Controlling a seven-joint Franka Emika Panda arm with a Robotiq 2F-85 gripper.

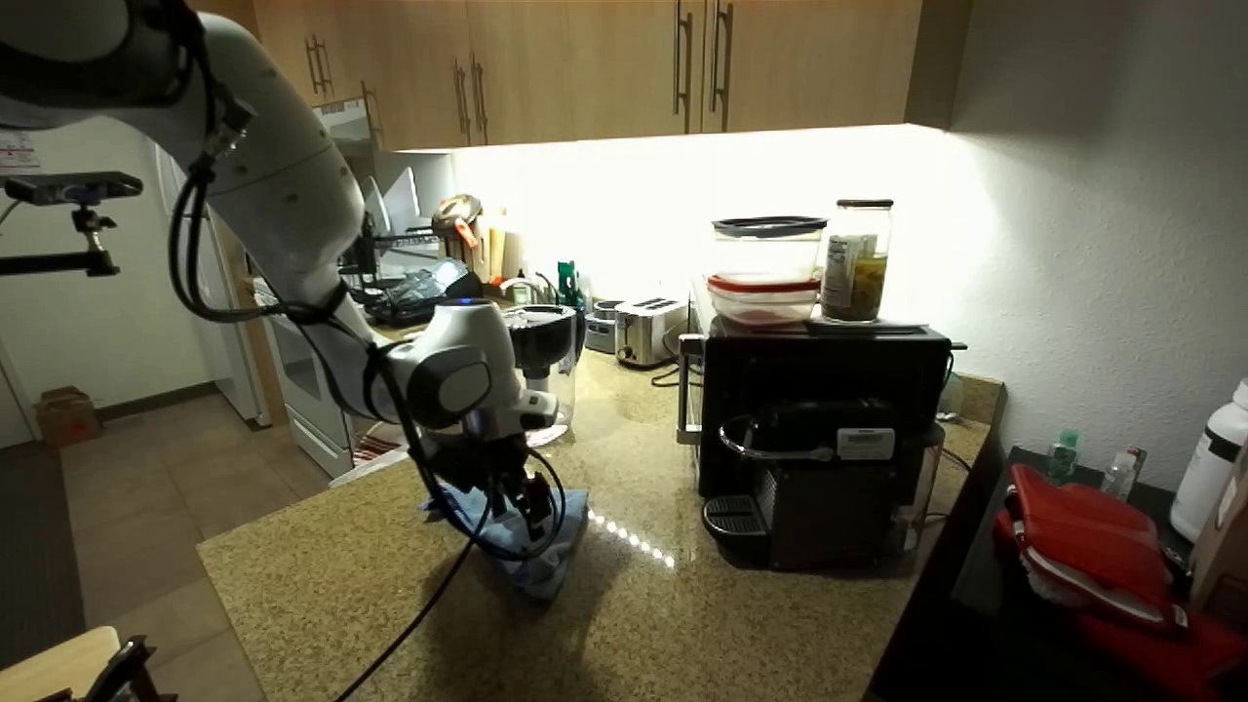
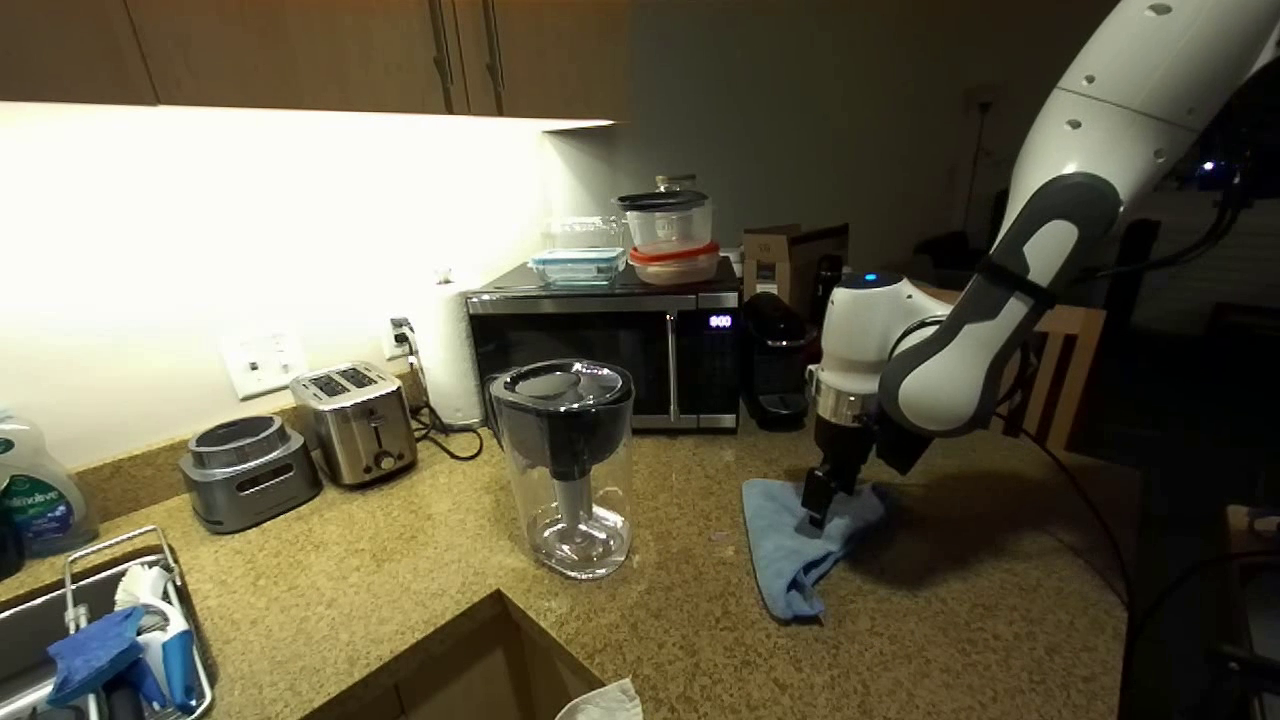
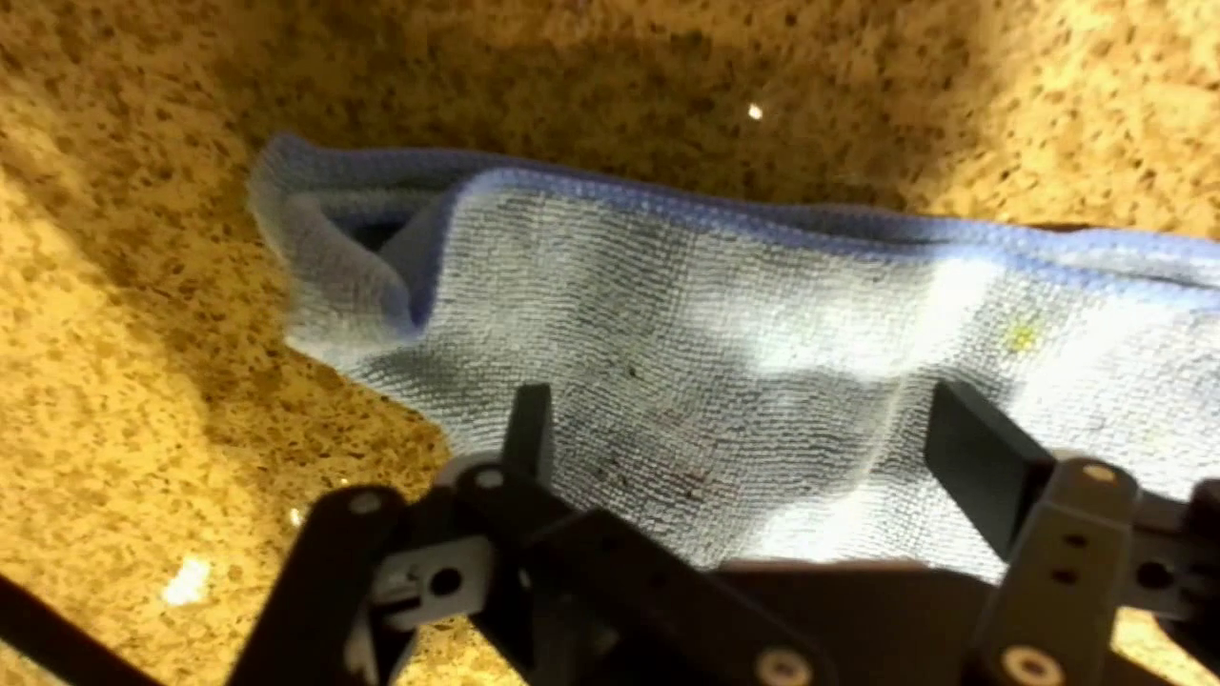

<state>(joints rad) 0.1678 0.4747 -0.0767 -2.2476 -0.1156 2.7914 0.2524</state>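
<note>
Closest to the wrist camera, see the tool [image 3: 739, 429], spread wide, with a broad gap between black fingertips [image 3: 977, 457] and nothing gripped. Look through that gap onto the pale blue cloth [image 3: 667, 314], lying folded and rumpled on the speckled tabletop [image 3: 114, 400]. Cannot tell contact from a slight clearance between fingertips and cloth. Note, in the wrist view, a curled corner [image 3: 334, 257] at the left end, a darker blue hem [image 3: 610, 190] along the upper edge, and a small yellow spot [image 3: 1022, 335] toward the right. In an exterior view, find the clear black-lidded pitcher [image 2: 563, 450] upright near the cloth, and beyond the pitcher the microwave [image 2: 615, 340], with plastic containers [image 2: 668, 230] stacked on top. Farther left in that view, spot the steel toaster [image 2: 365, 430], just beside a squat grey appliance [image 2: 250, 480]. In an exterior view, make out the black coffee machine [image 1: 829, 507] close by the microwave.
</note>
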